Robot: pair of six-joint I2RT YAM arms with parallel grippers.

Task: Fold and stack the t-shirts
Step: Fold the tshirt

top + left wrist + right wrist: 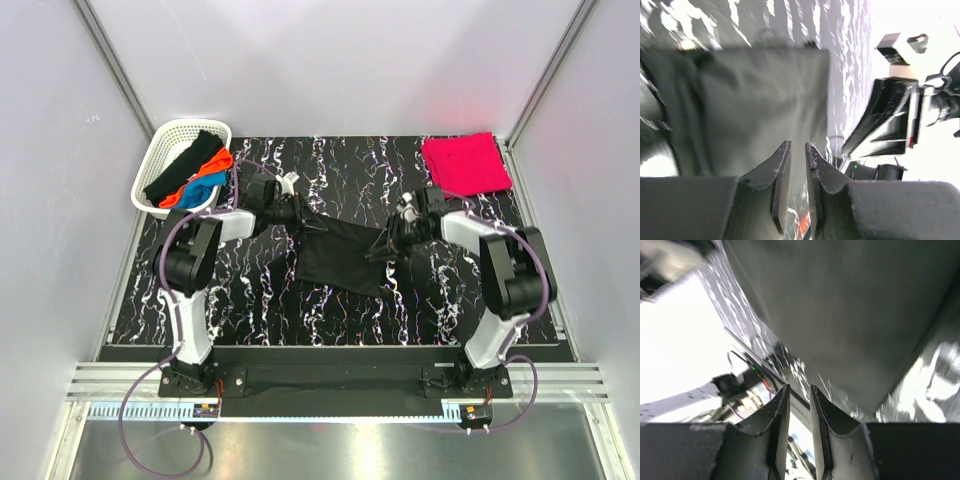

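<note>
**Q:** What stage of folding and stacking does this moment show?

**A:** One item looks complete. The pinkish-red t-shirt [466, 165] lies as a flat folded square at the far right corner of the tabletop [250, 300]. The large black t-shirt [340, 258] lies mid-tabletop between the two arms, doubled into a rough rectangle with its far edge slanting. I judge it partly folded, and it is well apart from the red one, so it is not yet stacked.

**Q:** And the tools?

**A:** The left tool [798, 145] and the right tool [799, 386] each have their fingers narrowly parted with nothing between them. In the overhead view each sits at one end of the black shirt's far edge, and the cloth lies just beyond the tips.

**Q:** Any containers?

**A:** There is one, a white lattice basket [152, 165] at the far left corner. It holds three bunched, unfolded shirts: a black shirt [185, 165], an orange shirt [205, 170] and a blue shirt [200, 190]. By this reckoning, all three have yet to be taken out, folded and stacked.
</note>
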